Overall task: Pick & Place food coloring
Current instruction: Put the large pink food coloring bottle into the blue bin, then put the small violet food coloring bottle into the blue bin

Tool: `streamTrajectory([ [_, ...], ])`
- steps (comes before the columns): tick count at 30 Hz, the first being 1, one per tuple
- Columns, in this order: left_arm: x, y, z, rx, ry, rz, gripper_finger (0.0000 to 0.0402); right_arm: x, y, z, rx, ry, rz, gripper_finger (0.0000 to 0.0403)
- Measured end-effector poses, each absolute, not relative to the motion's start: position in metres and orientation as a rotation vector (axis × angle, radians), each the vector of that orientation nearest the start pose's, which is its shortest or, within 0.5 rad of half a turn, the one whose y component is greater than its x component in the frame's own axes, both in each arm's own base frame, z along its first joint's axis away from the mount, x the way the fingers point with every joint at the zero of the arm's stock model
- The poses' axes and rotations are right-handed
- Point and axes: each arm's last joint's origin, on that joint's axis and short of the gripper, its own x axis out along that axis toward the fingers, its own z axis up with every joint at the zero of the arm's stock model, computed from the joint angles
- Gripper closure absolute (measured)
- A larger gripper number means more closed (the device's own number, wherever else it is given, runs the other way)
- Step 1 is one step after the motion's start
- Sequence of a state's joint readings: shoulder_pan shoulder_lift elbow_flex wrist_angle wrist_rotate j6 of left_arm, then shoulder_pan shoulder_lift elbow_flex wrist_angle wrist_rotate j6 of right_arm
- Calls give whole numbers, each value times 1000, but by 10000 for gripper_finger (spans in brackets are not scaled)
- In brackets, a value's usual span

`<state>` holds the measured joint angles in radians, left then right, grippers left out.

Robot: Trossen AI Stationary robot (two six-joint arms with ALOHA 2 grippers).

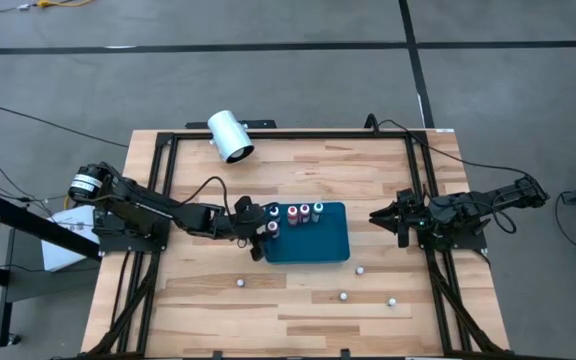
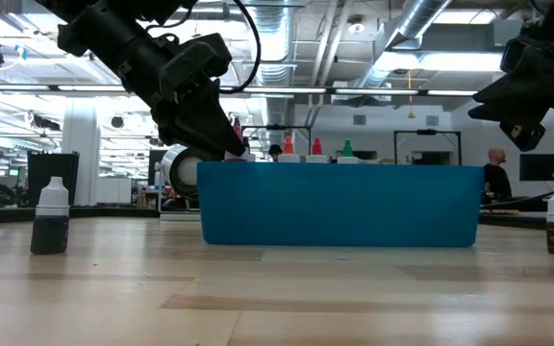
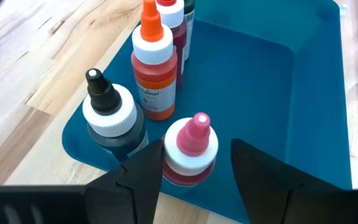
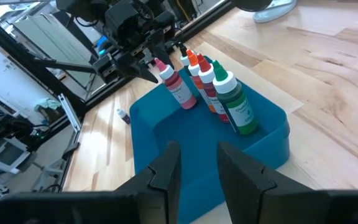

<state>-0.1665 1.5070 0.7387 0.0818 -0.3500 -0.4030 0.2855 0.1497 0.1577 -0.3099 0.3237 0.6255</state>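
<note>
A teal tray (image 1: 318, 245) lies mid-table. Several tiny food coloring bottles stand upright in its far-left part: black-capped (image 3: 107, 115), orange (image 3: 154, 62), red (image 3: 174, 25) and a pink-capped one (image 3: 191, 146) by the middle of the tray's left edge. My left gripper (image 3: 197, 168) reaches in from the table's left, slanting down. It is open, one finger on either side of the pink-capped bottle. My right gripper (image 1: 376, 215) waits at the table's right edge, its fingers (image 4: 166, 168) a little apart with nothing between them. My left gripper straddles the pink-capped bottle at its white collar (image 3: 174, 155). One finger (image 3: 145, 171) lies close against the collar; whether it touches, I cannot tell. The other finger (image 3: 253, 168) stands clear of it. The bottle stands upright on the tray floor.
Loose bottles stand on the wood near the front: one left (image 1: 240, 283), three right (image 1: 360, 270), (image 1: 343, 296), (image 1: 391, 301). A big white cylinder (image 1: 230, 136) lies at the far edge. The tray's right half (image 3: 260, 81) is bare but for a green-capped bottle at its far edge.
</note>
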Motion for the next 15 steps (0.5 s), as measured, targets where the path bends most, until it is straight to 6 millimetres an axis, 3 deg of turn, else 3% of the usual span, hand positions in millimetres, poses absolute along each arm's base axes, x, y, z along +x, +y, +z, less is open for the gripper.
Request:
streamTrajectory([
  [8,291,-39,183,-214,606,306,220,93,18,177,535,265,-127,310],
  [15,280,-38,210,-249,532,264,220,93,18,177,535,265,-126,310],
])
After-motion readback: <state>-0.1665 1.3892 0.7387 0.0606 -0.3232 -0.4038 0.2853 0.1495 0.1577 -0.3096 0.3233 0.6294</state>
